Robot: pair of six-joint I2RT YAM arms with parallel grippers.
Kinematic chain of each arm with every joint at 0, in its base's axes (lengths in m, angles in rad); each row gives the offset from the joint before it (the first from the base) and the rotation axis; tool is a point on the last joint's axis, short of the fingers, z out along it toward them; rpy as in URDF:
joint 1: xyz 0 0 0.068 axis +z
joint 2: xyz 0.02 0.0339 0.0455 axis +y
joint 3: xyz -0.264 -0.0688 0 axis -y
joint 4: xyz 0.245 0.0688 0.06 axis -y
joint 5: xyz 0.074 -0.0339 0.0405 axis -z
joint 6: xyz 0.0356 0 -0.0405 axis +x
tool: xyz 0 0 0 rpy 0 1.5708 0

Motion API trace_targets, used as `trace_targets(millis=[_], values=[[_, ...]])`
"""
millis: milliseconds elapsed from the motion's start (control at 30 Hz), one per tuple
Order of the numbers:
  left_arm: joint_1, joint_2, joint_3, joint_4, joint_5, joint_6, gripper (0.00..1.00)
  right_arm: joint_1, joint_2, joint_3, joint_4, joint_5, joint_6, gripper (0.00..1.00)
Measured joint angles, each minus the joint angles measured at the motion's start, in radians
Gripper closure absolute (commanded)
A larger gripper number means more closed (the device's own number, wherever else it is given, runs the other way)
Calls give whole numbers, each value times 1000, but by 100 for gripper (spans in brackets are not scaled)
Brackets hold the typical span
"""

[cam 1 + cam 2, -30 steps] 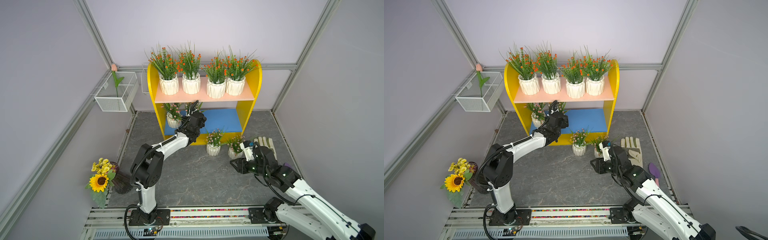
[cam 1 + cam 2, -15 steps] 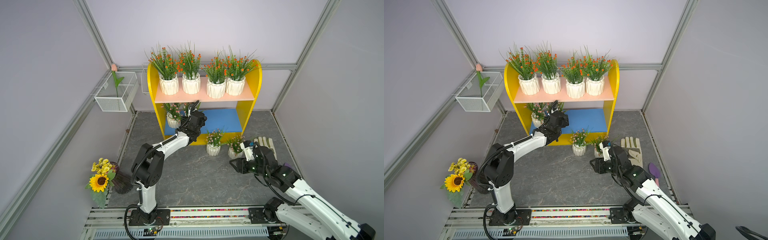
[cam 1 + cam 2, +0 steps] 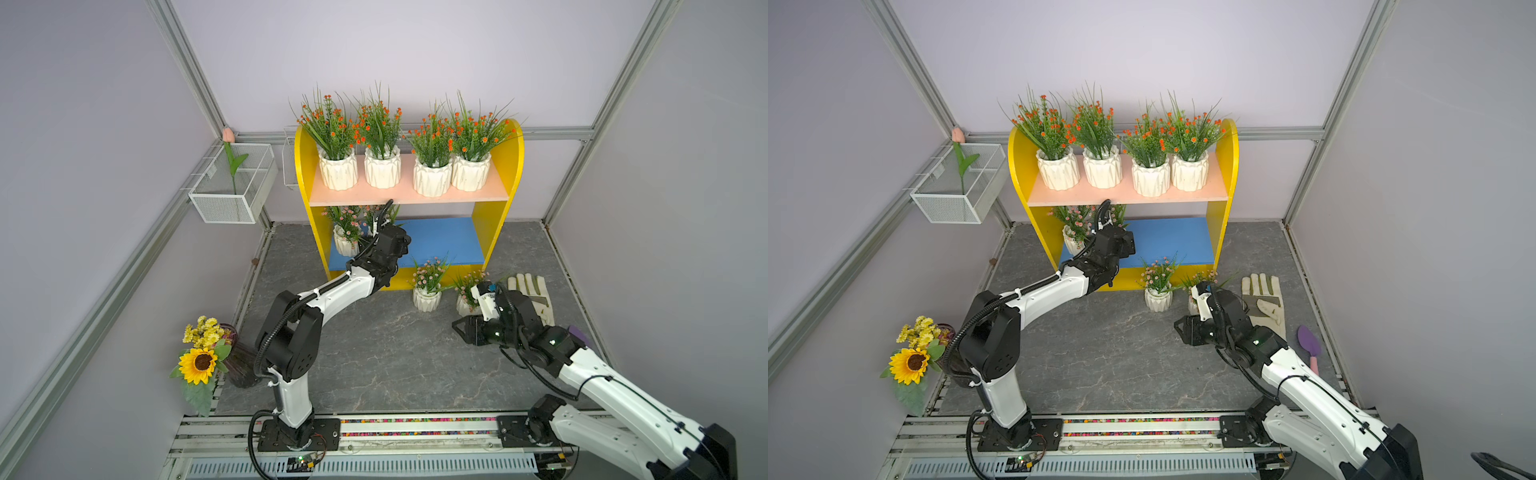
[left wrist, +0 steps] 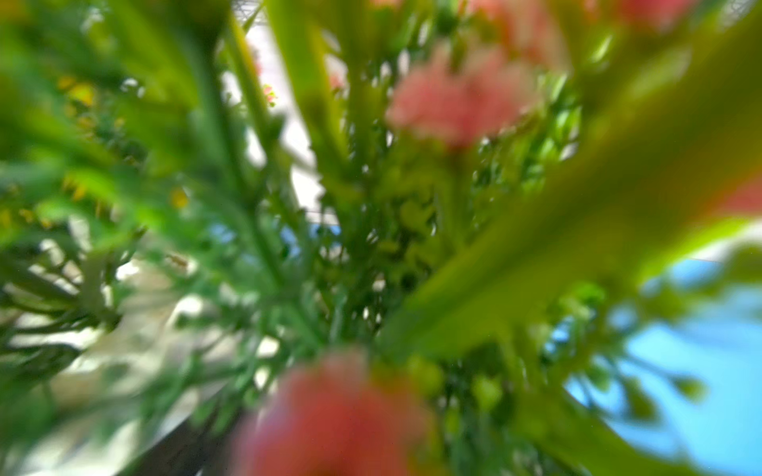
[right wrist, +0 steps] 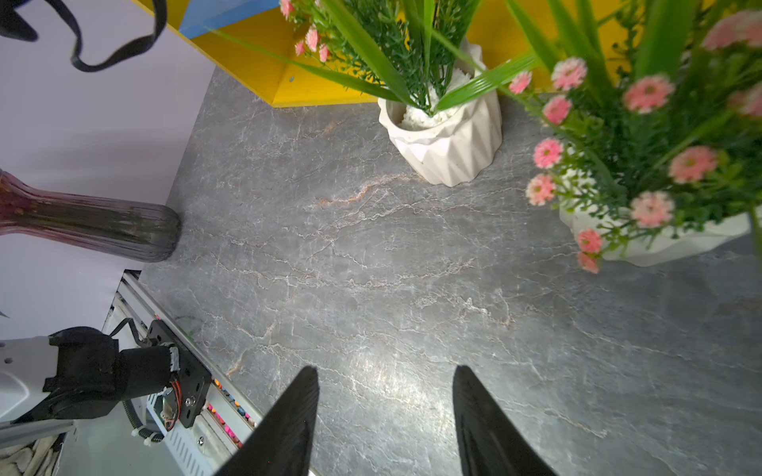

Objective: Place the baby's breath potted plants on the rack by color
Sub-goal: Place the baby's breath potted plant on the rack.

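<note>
Pots first: four white ribbed pots of orange-flowered baby's breath (image 3: pixel 338 170) stand in a row on the salmon-pink upper board of the two-level yellow wooden rack (image 3: pixel 510 166). Two pale pink-flowered pots are on the blue lower board at its left end. One (image 3: pixel 345 243) is in plain sight, and the second (image 3: pixel 368 212) is mostly hidden behind the left gripper (image 3: pixel 379 225).

The other two pink ones are down on the grey marbled floor (image 3: pixel 374 353), just in front of the rack. One (image 3: pixel 426 298) is near the middle and its neighbour (image 3: pixel 467 287) is right next to the right arm's wrist.

The left gripper is poked into the lower shelf among the pink sprigs. Its wrist camera is all blurry leaves, but the jaws stand wide open. The right gripper (image 5: pixel 386 368) hovers low over bare floor, fingers spread with nothing between them, near those two floor pots but apart from them.

Further out there's a cream work glove (image 3: pixel 534 291) and a white wire mesh basket (image 3: pixel 224 208) holding a single pink tulip stem (image 3: pixel 234 166). A sunflower bouquet (image 3: pixel 201 361) stands in a dark glass vase (image 5: pixel 103 226).
</note>
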Motion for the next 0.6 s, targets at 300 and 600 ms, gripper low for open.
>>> trace_targets(millis=[300, 600], values=[[2, -45, -41, -3, 47, -8, 0, 0, 133, -11, 107, 2, 0, 45], [0, -71, -56, -42, 69, -25, 0, -18, 224, -12, 188, 42, 0, 42]])
